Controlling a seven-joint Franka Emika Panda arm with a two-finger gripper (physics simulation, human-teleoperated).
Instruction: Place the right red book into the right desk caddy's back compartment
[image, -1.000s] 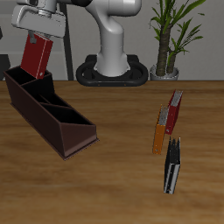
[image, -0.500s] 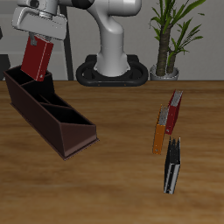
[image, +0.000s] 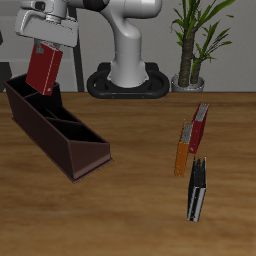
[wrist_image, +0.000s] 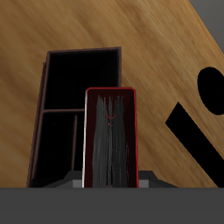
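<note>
Item: right red book (image: 43, 67), clamped upright in our gripper (image: 47, 42), hangs above the right desk caddy (image: 55, 130) back compartment; lowering and release remain.

A wooden tabletop (image: 130, 190) with a warm brown grain fills most of the exterior view, evenly lit. Behind its back edge the wall (image: 235, 70) is plain pale grey. A potted plant (image: 195, 40) stands at the back, its green pointed leaves rising from thin stems. In the wrist view the same wood (wrist_image: 140, 39) runs on a slant, and beyond its edge the floor (wrist_image: 214, 22) is dark grey.
</note>
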